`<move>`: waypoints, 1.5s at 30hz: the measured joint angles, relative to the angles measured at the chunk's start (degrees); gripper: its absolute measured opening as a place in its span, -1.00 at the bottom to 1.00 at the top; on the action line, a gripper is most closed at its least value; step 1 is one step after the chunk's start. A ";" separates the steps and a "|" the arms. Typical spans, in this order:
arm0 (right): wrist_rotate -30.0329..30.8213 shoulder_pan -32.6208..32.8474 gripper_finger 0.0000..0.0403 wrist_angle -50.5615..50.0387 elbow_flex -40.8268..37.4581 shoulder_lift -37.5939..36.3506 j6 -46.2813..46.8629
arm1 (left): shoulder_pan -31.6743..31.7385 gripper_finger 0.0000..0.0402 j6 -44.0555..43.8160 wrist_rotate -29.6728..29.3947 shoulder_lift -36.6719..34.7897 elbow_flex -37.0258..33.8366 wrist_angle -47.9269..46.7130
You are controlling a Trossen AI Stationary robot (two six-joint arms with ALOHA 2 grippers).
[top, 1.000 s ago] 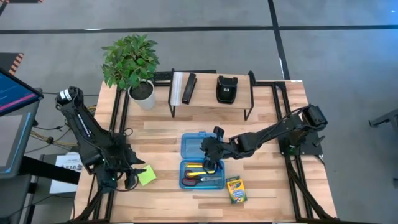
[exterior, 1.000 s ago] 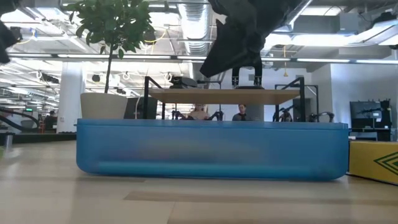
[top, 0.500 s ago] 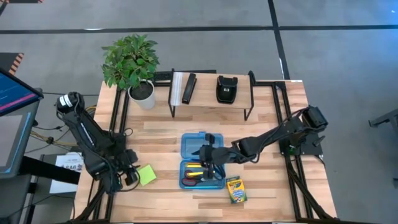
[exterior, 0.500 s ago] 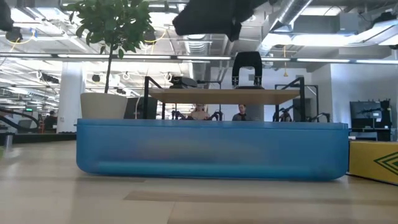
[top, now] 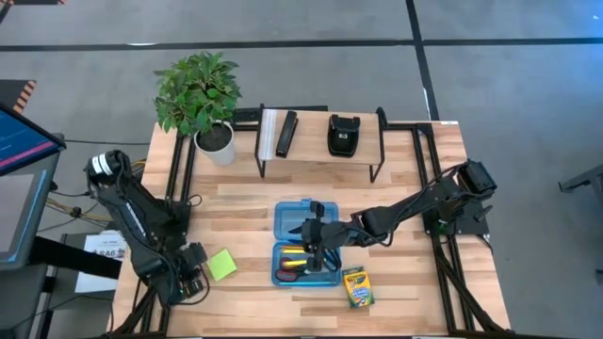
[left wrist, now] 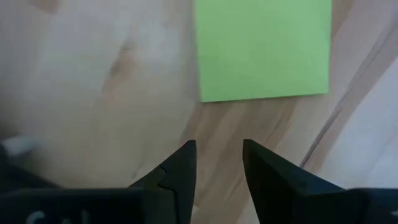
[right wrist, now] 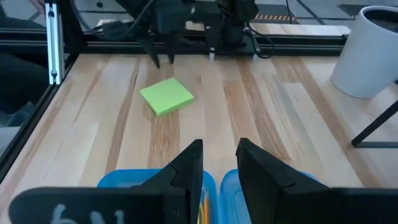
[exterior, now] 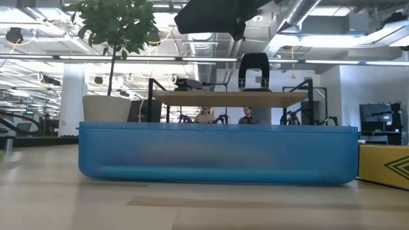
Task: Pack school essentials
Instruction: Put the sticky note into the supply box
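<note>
The lime-green sticky-note pad point(top: 221, 265) lies flat on the table at the near left. My left gripper point(left wrist: 217, 155) points down just left of and nearer than the pad point(left wrist: 261, 50), open, with bare wood between its fingers. The blue case point(top: 304, 245) lies open mid-table; red-handled scissors point(top: 292, 270) and pencils point(top: 298, 254) lie in its near half. The crayon box point(top: 357, 286) lies flat to the case's near right. My right gripper point(top: 316, 235) hovers over the case, open and holding nothing point(right wrist: 219, 149).
A potted plant point(top: 215, 141) stands at the far left. A low black-framed shelf point(top: 320, 141) at the far side carries two black objects point(top: 342, 135). Black rails run along the table's left and right sides. Bare wood lies between pad and case.
My left gripper has gone down and toward the table's near edge, tipping to point steeply down, and now stands beside the sticky-note pad instead of over its edge. My right gripper tipped up toward level and rose a little over the case, then kept still.
</note>
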 joint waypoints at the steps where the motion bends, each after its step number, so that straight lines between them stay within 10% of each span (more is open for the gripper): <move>1: 0.00 -0.07 -0.41 0.02 0.00 0.00 0.00 | 0.00 -0.44 0.47 0.07 0.84 0.00 0.99; 45: -0.79 -1.00 -0.41 2.79 -0.01 0.01 -1.27 | 7.67 -0.04 27.89 -15.78 9.01 3.85 7.38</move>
